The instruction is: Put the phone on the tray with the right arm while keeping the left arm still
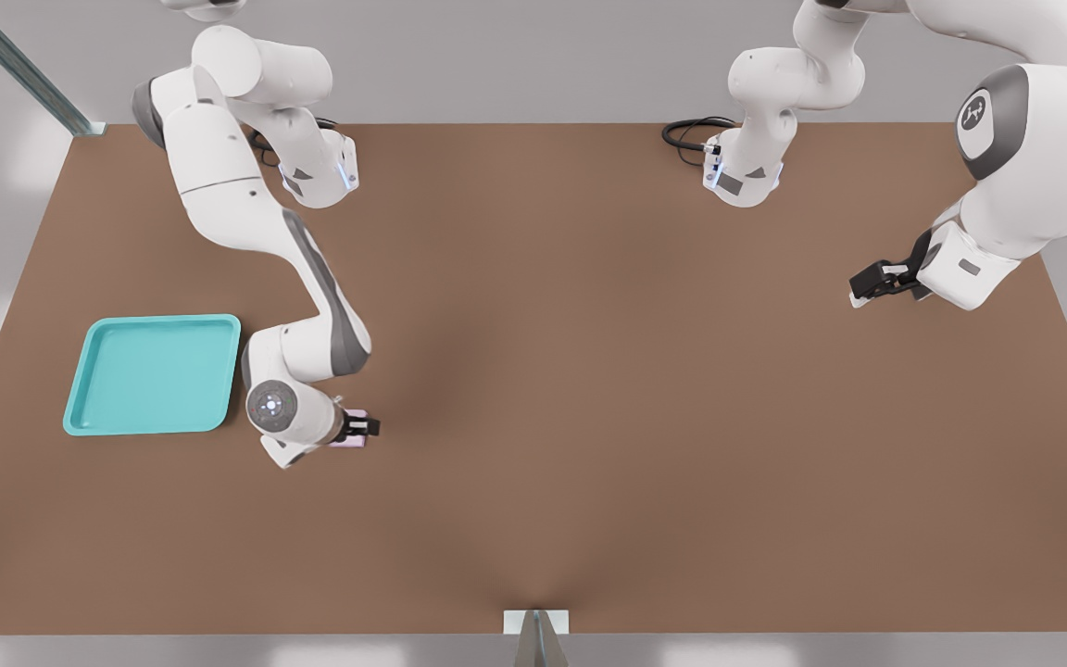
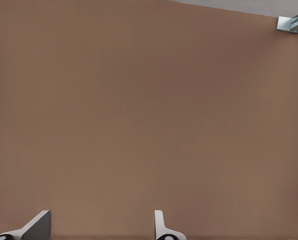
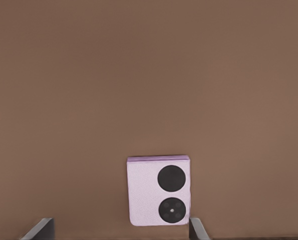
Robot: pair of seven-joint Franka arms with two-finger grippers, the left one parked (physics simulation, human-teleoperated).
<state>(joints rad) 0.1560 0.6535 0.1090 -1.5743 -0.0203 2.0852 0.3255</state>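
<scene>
The pale pink phone (image 3: 159,191) lies flat on the brown table with its two black lenses facing up. In the front view only a sliver of the phone (image 1: 349,444) shows under the right arm's wrist. My gripper (image 3: 118,232) hovers over it, open, with the fingertips (image 3: 199,230) spread wide. The phone sits between them, closer to one finger, and neither touches it. In the front view the gripper (image 1: 360,428) is just to the right of the turquoise tray (image 1: 154,371), which holds nothing.
The parked arm's black gripper (image 1: 881,281) hangs over the table at the front view's right. A black cable (image 1: 689,134) loops by the arm base at the back. A metal post (image 1: 535,632) stands at the table's front edge.
</scene>
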